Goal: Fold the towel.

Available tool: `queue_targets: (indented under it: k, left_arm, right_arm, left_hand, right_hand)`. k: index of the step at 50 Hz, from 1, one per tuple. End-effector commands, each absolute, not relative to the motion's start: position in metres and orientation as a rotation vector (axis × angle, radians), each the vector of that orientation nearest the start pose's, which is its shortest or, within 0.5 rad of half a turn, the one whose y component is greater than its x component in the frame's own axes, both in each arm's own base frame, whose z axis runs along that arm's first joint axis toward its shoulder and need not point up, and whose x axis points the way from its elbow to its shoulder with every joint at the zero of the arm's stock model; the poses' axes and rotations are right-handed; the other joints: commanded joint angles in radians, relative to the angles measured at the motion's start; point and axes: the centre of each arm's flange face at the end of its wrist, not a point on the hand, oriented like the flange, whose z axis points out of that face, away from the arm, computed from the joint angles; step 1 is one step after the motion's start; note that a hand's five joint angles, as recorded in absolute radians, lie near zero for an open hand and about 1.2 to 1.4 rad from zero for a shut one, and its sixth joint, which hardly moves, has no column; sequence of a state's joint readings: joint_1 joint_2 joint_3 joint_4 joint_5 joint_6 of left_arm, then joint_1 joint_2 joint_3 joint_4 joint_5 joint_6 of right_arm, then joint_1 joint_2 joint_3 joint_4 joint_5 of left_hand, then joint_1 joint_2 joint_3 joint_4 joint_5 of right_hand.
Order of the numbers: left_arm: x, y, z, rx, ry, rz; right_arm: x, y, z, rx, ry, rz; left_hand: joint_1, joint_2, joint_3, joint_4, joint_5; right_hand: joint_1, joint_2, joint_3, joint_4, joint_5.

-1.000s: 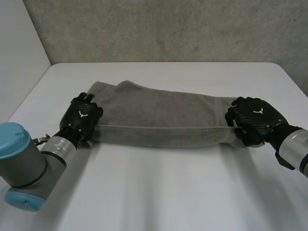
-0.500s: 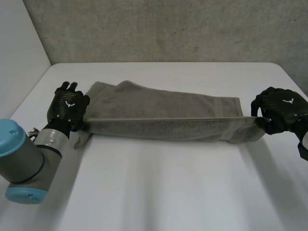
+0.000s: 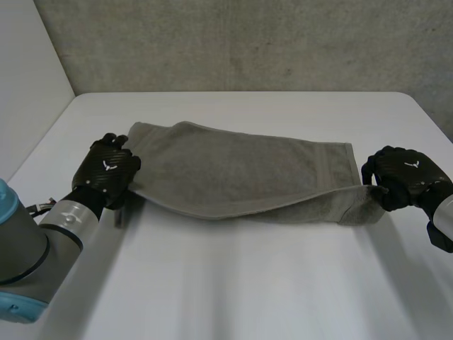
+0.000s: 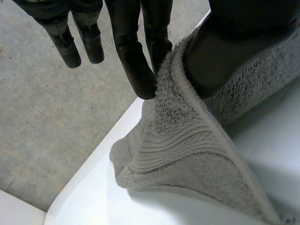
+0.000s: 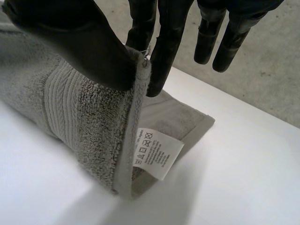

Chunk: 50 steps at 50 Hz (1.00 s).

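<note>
Grey towel (image 3: 241,166) spotted from the head cam, stretched lengthwise across the white table (image 3: 233,283), near edge lifted. Caught the left hand (image 3: 107,170) gripping its left end, the right hand (image 3: 405,177) its right end. Checked left wrist cam: saw fingers (image 4: 133,56) pinching a corner against the thumb (image 4: 234,42). Same pinch on right wrist cam, on the hem, white care label (image 5: 157,152) hanging from it.

Grey towel (image 3: 241,170): terry cloth, looped pile, matt and nubbly, with a flat ribbed band and a smooth woven hem at its end. Care label (image 5: 157,153): thin, white, smooth, printed. Desk (image 3: 248,283): white, smooth, faint sheen. Wall (image 3: 248,42): rough, pitted grey concrete. Black left hand (image 3: 107,170) and right hand (image 3: 405,173): fine weave pattern on the backs. The fingers (image 4: 133,61) are smooth and slightly glossy.
</note>
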State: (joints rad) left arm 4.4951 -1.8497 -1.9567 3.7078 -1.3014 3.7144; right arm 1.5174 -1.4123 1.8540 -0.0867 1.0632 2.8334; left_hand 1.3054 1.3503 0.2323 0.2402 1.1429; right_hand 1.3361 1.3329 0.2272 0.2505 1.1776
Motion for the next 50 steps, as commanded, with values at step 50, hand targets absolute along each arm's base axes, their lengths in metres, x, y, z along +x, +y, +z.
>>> queue_targets:
  k: [50]
  left_arm:
    - [-0.193, -0.266, 0.259, 0.774, 2.009, -2.368]
  right_arm:
    - [0.156, -0.276, 0.286, -0.717, 2.132, -2.037]
  left_hand:
    - [0.091, 0.046, -0.058, -0.066, 0.079]
  right_hand:
    - [0.060, 0.063, -0.053, -0.076, 0.044]
